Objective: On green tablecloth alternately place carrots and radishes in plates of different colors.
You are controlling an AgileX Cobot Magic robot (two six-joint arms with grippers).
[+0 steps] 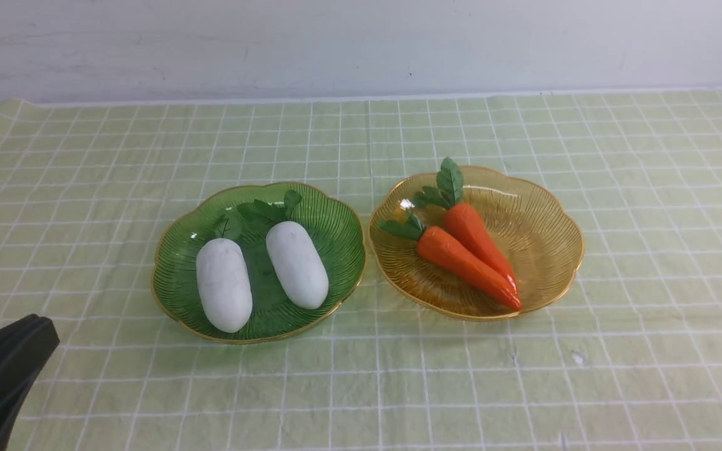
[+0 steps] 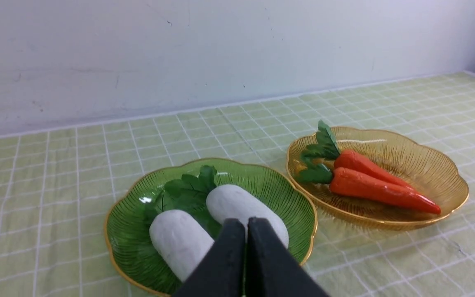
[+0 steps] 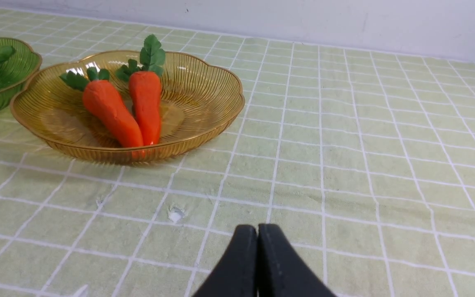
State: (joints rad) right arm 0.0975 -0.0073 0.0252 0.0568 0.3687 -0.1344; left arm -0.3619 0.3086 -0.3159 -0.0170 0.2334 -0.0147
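Moving closed and empty, the left gripper (image 2: pixel 245 225) shows its two black fingers pressed together in the left wrist view, with nothing between them. Just ahead of it sits the green plate (image 1: pixel 336 222) on the cloth (image 1: pixel 85 188), holding both radishes (image 1: pixel 224 284) side by side, their leaves pointing away from the gripper toward the wall (image 1: pixel 361 44). In the front view only a black part of the left arm appears at the near left corner, apart from the plate.

The right gripper (image 3: pixel 257 231) is likewise pinched shut on nothing, above bare cloth. The amber plate (image 3: pixel 204 82) lies ahead of it and off to its left, well apart from the fingertips. Both carrots (image 3: pixel 111 109) lie in that plate, touching each other, leafy tops at the far side and tips toward the near rim. The two plates sit just beside each other, rims nearly touching.
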